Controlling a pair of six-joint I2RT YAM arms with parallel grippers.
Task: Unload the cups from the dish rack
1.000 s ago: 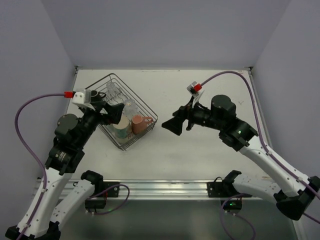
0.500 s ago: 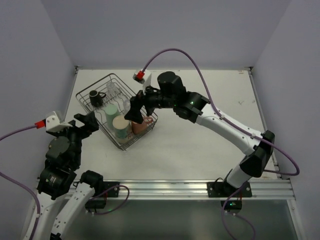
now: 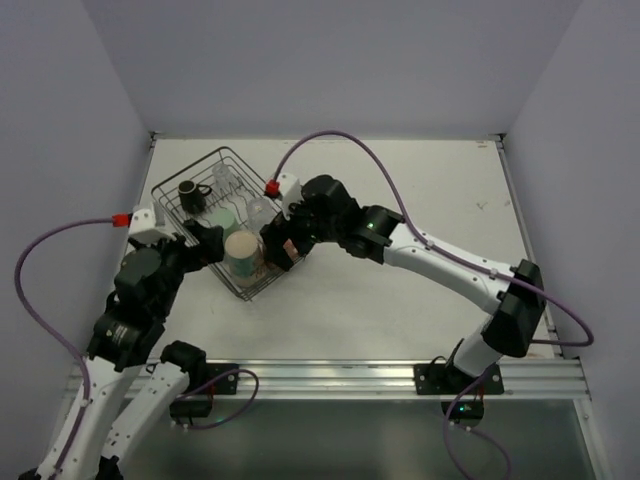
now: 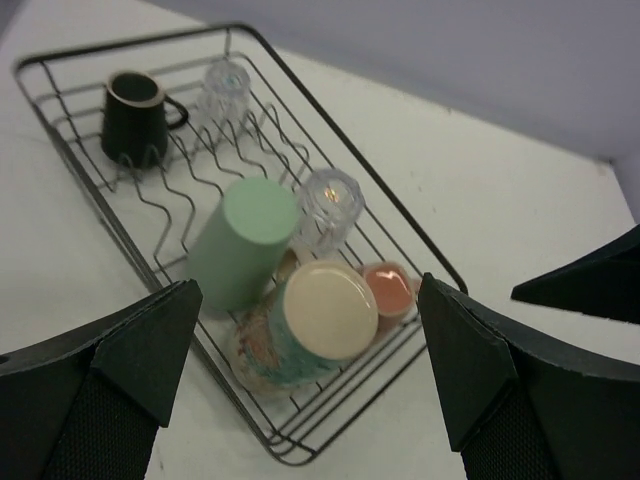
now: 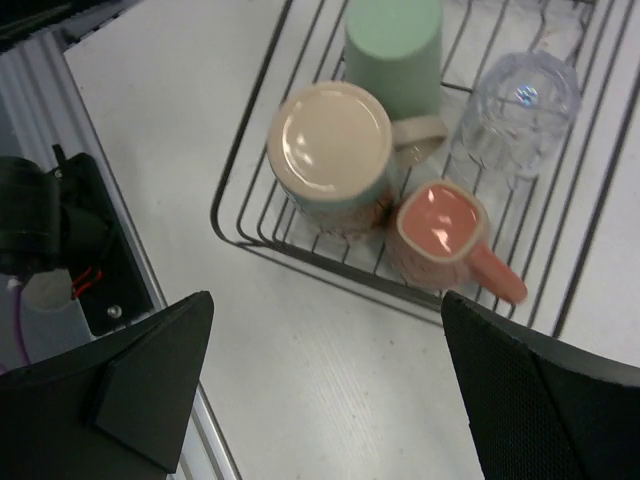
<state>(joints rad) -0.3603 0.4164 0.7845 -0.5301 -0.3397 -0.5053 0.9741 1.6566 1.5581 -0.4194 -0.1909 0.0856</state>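
I count six cups, all in the dish rack (image 4: 180,165), which sits at an angle on the left part of the desk (image 3: 400,180): three mugs, one handleless cup and two glasses. At the far end the dark brown mug (image 4: 132,115) stands mouth up, with the first clear glass (image 4: 225,85) just beside it. Around the middle the pale green cup (image 4: 243,240) leans tilted on the wire ridges, its flat end facing my left wrist camera, and the second clear glass (image 4: 328,205) sits close against it. At the near end the cream patterned mug (image 4: 318,318) shows a flat cream face upward, and the salmon-pink mug (image 4: 390,290) is right beside it, its handle pointing toward the rack's side wall; I cannot tell whether the two touch. The left gripper (image 4: 308,283) hangs above the near end of the rack with its fingers spread wide and nothing between them. The right gripper (image 5: 325,300) hovers over the same near end, above the cream and salmon-pink mugs, also spread wide and holding nothing. Neither gripper touches a cup or the rack wires.
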